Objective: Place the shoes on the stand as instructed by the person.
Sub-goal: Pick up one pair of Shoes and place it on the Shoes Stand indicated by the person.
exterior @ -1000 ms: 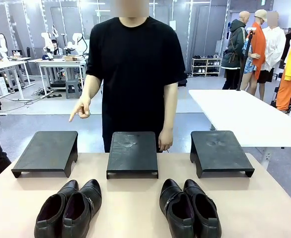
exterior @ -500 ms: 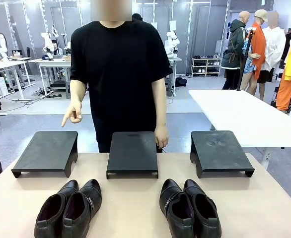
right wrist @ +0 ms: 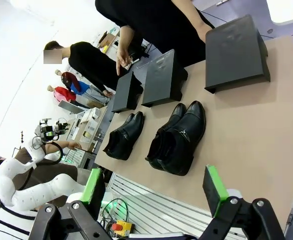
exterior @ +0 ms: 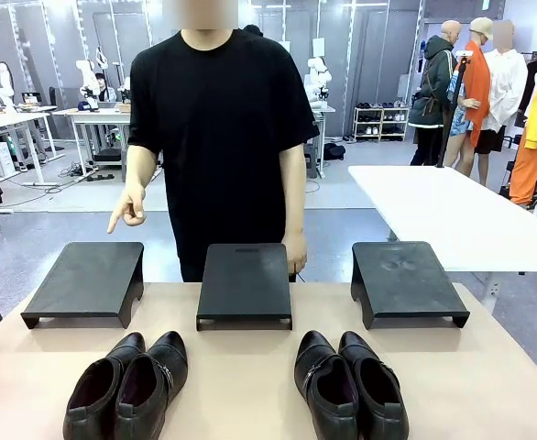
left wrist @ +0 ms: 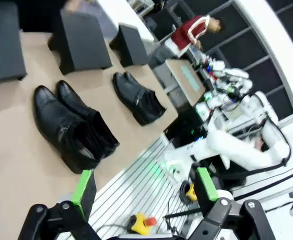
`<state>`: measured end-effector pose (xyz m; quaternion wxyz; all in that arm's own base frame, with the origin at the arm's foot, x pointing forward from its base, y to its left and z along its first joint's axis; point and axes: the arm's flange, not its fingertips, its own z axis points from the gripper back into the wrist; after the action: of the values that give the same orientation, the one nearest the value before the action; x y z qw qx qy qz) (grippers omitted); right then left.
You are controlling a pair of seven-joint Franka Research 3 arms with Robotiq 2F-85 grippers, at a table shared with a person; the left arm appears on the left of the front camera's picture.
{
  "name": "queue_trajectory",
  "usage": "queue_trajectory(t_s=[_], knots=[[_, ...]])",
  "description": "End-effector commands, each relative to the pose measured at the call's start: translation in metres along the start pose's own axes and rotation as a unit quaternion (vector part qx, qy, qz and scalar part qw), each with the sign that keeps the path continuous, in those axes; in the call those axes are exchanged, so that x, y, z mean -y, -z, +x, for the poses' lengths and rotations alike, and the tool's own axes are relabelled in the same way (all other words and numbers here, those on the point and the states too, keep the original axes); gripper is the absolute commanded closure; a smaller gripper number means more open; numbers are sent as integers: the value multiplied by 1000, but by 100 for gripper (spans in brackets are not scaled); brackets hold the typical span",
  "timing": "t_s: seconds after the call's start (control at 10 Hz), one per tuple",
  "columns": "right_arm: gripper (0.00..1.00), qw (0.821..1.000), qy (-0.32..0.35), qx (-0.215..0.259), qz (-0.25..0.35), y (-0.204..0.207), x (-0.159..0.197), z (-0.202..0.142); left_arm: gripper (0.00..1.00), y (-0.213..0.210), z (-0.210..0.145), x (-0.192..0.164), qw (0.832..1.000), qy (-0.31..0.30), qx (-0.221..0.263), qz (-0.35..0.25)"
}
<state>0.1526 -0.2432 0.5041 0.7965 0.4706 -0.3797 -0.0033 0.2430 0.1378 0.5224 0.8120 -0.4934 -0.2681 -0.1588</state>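
shoes (exterior: pixel 158 367) are glossy black leather, round-toed, paired; left hand (left wrist: pixel 145 186) and right hand (right wrist: pixel 154 186) gape empty.

You saw the person (exterior: pixel 223 128) pointing a hand (exterior: pixel 126 209) down over the left stand (exterior: pixel 85 280); the left pair of shoes (exterior: pixel 126 385) and the right pair (exterior: pixel 349 385) sat on the table (exterior: pixel 241 385).

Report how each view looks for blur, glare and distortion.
Front view: sharp and evenly lit, with soft shadows under the stands and a dull sheen on the shoes. Left wrist view: strongly tilted and soft throughout, the shoes slightly smeared. Right wrist view: crisper but also tilted, with the upper left washed out to white.
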Motion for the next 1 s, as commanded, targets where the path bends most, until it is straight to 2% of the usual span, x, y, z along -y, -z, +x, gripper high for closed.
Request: queue_trajectory(t_s=[0.0,0.3,0.4,0.6,0.8,0.9], knots=[[0,1000,-11,5,4,0,-1,2,0,52,23,37,997,-8,-70,45],[0,1000,-11,5,4,0,-1,2,0,148,31,72,977,-15,-182,110],[0,1000,-11,5,4,0,-1,2,0,175,27,78,968,-13,-203,150],[0,1000,-11,5,4,0,-1,2,0,219,11,81,950,-17,-232,209],[0,1000,-11,5,4,0,-1,2,0,256,-5,66,928,-3,-212,305],[0,1000,-11,5,4,0,-1,2,0,268,-13,56,925,-21,-214,313]])
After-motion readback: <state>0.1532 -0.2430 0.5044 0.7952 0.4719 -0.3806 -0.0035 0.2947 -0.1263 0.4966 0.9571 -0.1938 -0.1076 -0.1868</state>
